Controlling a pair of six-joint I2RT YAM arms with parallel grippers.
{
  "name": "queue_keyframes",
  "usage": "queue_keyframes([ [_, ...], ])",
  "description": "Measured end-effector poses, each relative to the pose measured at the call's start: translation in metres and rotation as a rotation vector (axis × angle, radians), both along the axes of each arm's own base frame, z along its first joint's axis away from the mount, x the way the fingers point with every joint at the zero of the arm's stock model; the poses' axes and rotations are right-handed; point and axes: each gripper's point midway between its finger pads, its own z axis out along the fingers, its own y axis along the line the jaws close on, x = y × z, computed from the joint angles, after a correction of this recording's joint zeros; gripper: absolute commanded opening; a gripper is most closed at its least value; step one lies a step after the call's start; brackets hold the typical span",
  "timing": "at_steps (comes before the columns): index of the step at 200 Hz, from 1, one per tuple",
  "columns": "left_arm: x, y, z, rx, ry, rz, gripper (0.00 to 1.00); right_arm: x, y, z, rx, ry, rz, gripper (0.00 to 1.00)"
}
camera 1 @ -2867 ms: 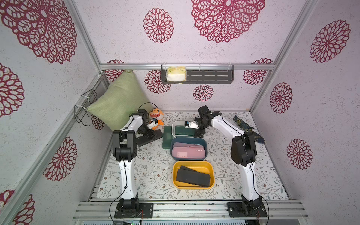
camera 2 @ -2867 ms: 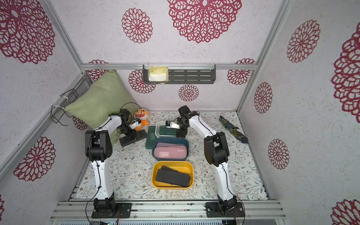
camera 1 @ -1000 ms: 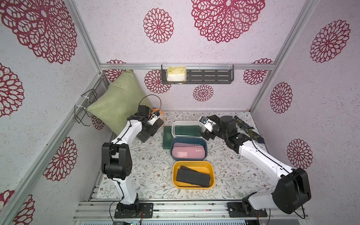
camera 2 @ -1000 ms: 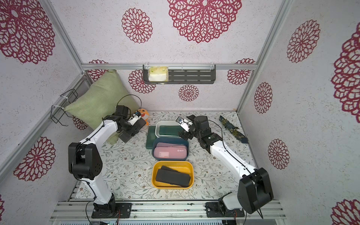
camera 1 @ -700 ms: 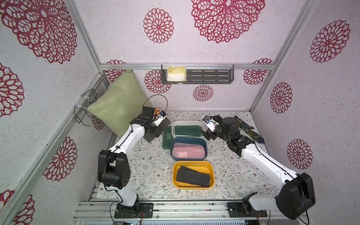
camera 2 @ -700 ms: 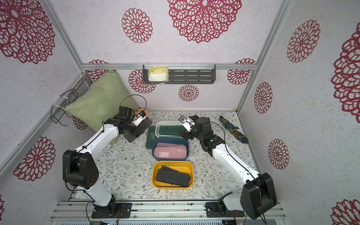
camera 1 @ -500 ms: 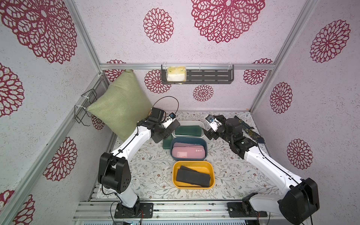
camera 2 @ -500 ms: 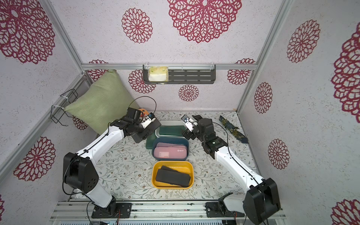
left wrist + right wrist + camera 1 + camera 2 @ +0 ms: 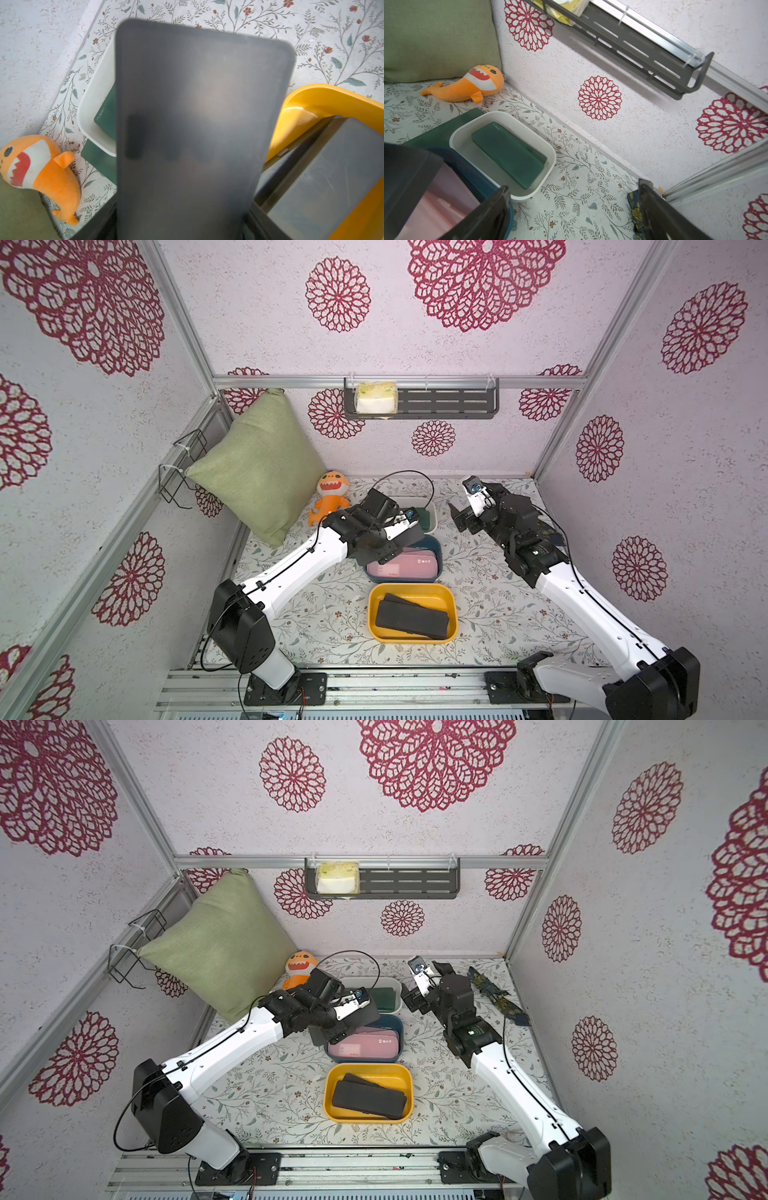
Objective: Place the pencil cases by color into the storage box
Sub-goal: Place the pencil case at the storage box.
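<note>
The left gripper is clamped on a black pencil case, held above the blue bin of pink pencil cases. Nearer the camera, two black cases lie in the yellow bin. Behind, a green pencil case lies in the white bin. The right gripper hangs beside that bin, jaws wide apart and empty.

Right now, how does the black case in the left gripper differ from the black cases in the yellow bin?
The held black case is held raised by the left gripper near the blue bin; the binned black cases lie loose in the yellow bin. The held one is alone; the binned ones overlap, slightly askew. All are matte black, flat, round-cornered.
</note>
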Motion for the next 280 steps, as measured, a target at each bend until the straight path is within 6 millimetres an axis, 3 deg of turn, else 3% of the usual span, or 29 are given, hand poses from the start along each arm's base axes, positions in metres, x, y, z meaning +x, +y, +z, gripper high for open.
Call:
queue_keyframes([
  [44, -0.043, -0.025, -0.008, 0.022, 0.079, -0.114, 0.58, -0.011, -0.016, 0.005, 0.032, -0.017, -0.039, 0.98],
  [76, -0.058, -0.038, -0.017, 0.039, 0.146, -0.162, 0.58, -0.017, -0.027, 0.019, 0.059, -0.048, -0.071, 0.98],
  [135, -0.090, -0.055, -0.072, 0.134, 0.359, -0.242, 0.58, -0.031, -0.040, 0.039, 0.097, -0.090, -0.093, 0.98],
  [209, -0.114, -0.063, -0.085, 0.162, 0.475, -0.297, 0.58, -0.029, -0.046, 0.028, 0.089, -0.070, -0.106, 0.98],
  [280, -0.121, -0.064, -0.122, 0.239, 0.551, -0.304, 0.59, -0.027, -0.052, 0.023, 0.096, -0.057, -0.110, 0.98],
])
